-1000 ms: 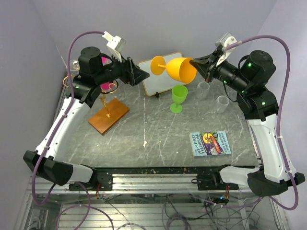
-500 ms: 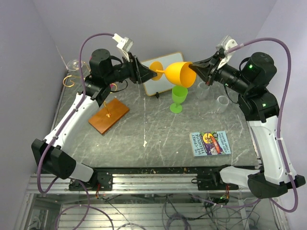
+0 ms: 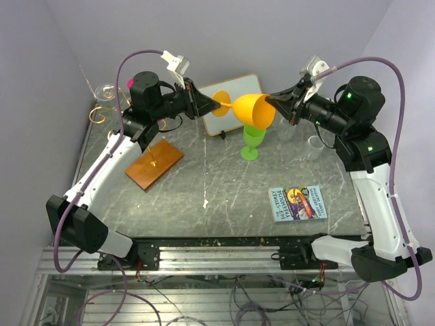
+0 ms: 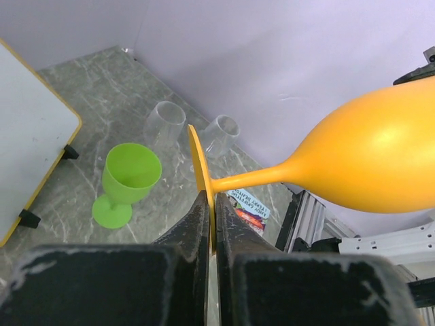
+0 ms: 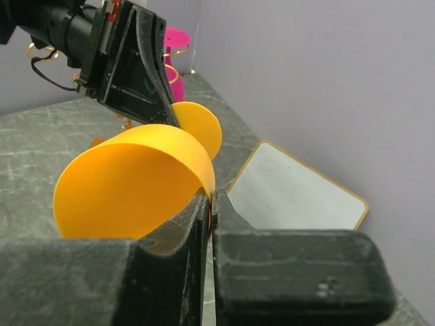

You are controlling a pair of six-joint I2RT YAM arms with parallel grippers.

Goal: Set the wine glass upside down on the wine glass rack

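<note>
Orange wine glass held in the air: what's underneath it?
A small green plastic goblet stands upright on the grey marbled tabletop below. From above, the orange plastic wine glass hides part of its rim.

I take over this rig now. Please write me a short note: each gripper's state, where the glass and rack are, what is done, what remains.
left gripper: shut on the foot of the orange wine glass.
right gripper: shut on its rim.
Glass: in the air, on its side, between them.
rack: on the table's left, apart from the glass.
Done: glass lifted.
Left: probably free the rim, turn it upside down, hang it on the rack.
</note>
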